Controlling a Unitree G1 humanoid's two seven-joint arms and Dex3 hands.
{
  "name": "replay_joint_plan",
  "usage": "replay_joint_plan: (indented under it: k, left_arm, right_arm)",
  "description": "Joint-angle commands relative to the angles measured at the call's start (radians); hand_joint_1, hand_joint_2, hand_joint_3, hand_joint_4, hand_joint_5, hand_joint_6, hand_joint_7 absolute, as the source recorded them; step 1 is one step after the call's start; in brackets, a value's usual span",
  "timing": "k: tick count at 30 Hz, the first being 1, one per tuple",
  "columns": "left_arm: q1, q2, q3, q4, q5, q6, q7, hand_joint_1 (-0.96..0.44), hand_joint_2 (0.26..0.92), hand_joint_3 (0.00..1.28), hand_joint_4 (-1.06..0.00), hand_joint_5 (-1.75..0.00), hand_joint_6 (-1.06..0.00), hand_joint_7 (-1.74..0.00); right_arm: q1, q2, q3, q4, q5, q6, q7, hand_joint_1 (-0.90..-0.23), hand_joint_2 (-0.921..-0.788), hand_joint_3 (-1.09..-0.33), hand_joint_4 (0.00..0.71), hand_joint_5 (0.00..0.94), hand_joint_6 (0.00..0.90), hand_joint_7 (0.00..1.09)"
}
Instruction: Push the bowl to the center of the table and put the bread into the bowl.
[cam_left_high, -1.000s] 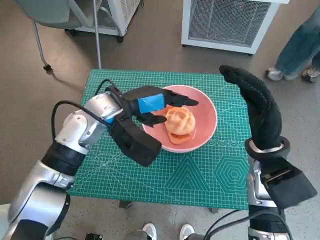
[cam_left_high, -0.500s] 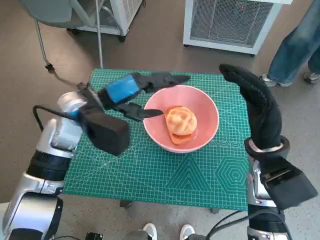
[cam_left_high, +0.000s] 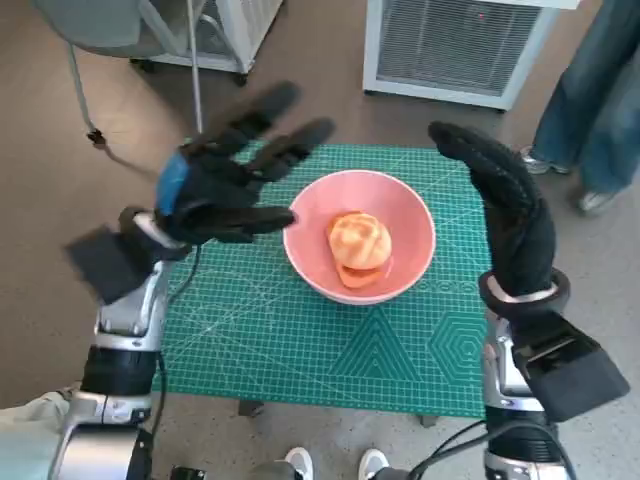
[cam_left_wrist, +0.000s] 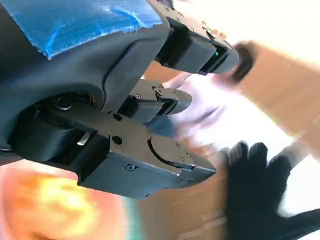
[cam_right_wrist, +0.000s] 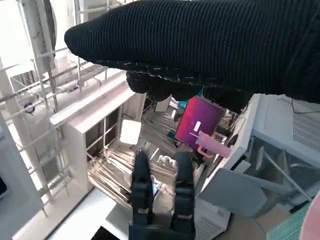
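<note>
Bread (cam_left_high: 358, 243) noted inside pink bowl (cam_left_high: 398, 205), bowl roughly mid-counter (cam_left_high: 330, 350) on the green mat. Left hand (cam_left_high: 215, 185) raised beside the bowl on its left, clear of the rim, fingers spread wide, nothing held; blurred in head view. Right hand (cam_left_high: 505, 205) upright just off the bowl's right rim, fingers straight and together, nothing held, not touching. Judged: both steps look complete; placement phase over. Next move probably calls only for clearing both hands away from the bowl without knocking it.
</note>
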Motion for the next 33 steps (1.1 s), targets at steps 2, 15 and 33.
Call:
replay_joint_plan:
  k: [2, 15, 33]
  left_arm:
    - [0.13, -0.084, 0.137, -0.079, -0.175, 0.043, 0.062, -0.02, 0.904, 0.03, -0.39, 0.0, -0.41, 0.0]
    - [0.184, -0.103, 0.131, -0.077, -0.146, 0.03, 0.017, -0.02, 0.91, 0.01, -0.4, 0.0, -0.41, 0.0]
    - [0.207, -0.138, 0.128, -0.041, -0.061, -0.079, 0.019, -0.06, 0.915, 0.0, -0.41, 0.0, -0.42, 0.0]
  right_arm:
    - [0.009, 0.025, 0.007, -0.012, 0.023, 0.045, -0.013, -0.673, -0.921, -0.802, 0.203, 0.002, -0.001, 0.64]
    - [-0.001, 0.013, 0.0, 0.023, 0.019, 0.02, -0.003, -0.673, -0.921, -0.8, 0.205, 0.003, -0.001, 0.65]
    - [-0.008, 0.005, -0.003, 0.058, 0.019, -0.006, 0.002, -0.669, -0.921, -0.799, 0.207, 0.003, -0.001, 0.64]
